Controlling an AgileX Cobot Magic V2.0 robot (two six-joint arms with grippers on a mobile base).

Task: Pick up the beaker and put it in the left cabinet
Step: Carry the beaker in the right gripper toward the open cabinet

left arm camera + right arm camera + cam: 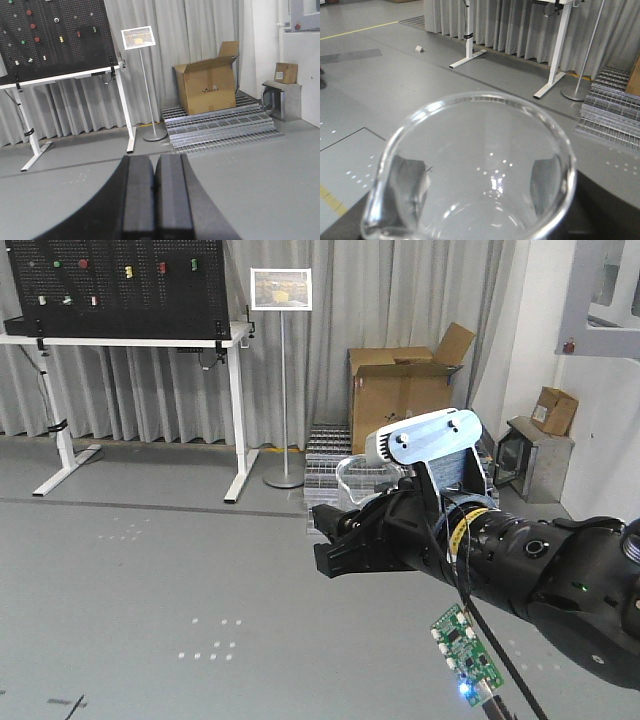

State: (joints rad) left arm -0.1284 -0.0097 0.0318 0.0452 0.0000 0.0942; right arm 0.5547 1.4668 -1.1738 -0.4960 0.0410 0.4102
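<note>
Your right gripper [336, 538] is clamped on the beaker [470, 170], with the jaws showing dark through the glass wall on either side. Its lipped rim fills the lower frame of the right wrist view. It looks thin, light and slick, so grip below the rim and squeeze gently. Your left gripper [155, 166] is pressed closed and empty. I can't pick out the left cabinet here.
</note>
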